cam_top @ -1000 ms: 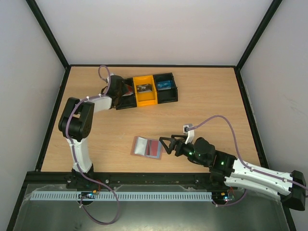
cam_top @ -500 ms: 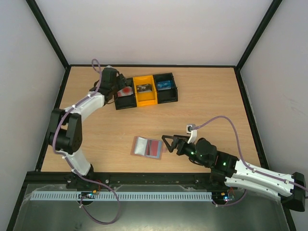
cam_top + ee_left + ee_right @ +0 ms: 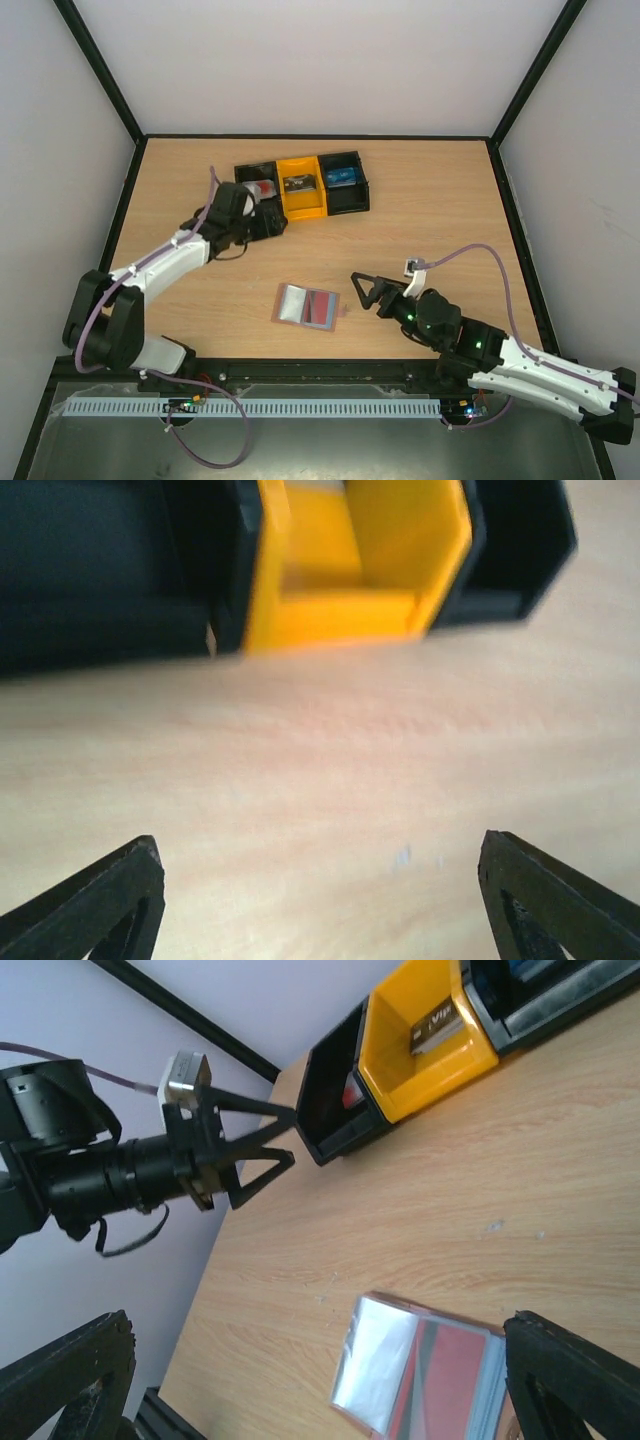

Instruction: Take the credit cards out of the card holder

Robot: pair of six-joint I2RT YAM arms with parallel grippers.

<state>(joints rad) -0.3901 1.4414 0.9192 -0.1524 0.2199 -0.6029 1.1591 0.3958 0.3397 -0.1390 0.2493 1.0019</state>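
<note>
Wooden table (image 3: 430, 230) carries the open card holder (image 3: 292, 303) at lower centre, its thin, stiff, likely slick red card (image 3: 320, 303) best pinched at an edge; left fingers (image 3: 110, 900) and right fingers (image 3: 575, 1370) spread, empty.

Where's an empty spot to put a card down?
Bare: the table right of the tray up to the right edge, and the far-left corner. Crowded: between the card holder and right gripper, and by the tray near the left gripper.
</note>
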